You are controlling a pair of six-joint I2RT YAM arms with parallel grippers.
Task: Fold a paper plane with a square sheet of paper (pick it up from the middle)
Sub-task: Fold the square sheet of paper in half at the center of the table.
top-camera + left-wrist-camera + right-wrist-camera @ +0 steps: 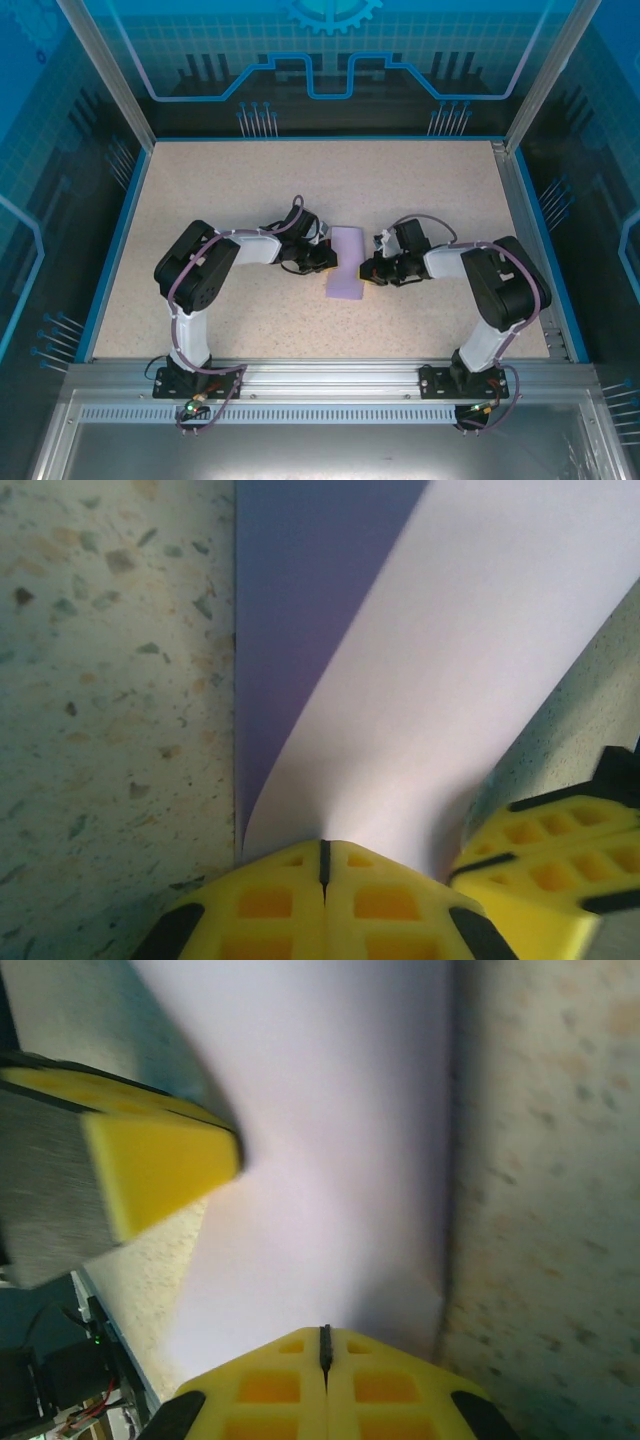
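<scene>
Lavender paper [346, 262]: narrow upright strip at mid-table, between the two grippers, seemingly doubled over.
Paper, left wrist view [450, 660]: pale top layer curling up off a darker, shadowed layer lying flat on the table, narrowing down into the yellow fingertips.
Paper, right wrist view [330, 1110]: broad pale sheet reaching right to the fingertips, one long edge straight against the speckled top.
Left gripper [325, 262]: at the paper's left edge; jaws closed tip to tip [322, 865], pinching the lifted layer.
Right gripper [366, 270]: at the paper's right edge, facing the left one; jaws pressed together [324, 1345], nipping the paper.
Table [250, 180]: beige speckled surface, blue-rimmed.
Spacing: grippers near each other, the paper's width apart.
</scene>
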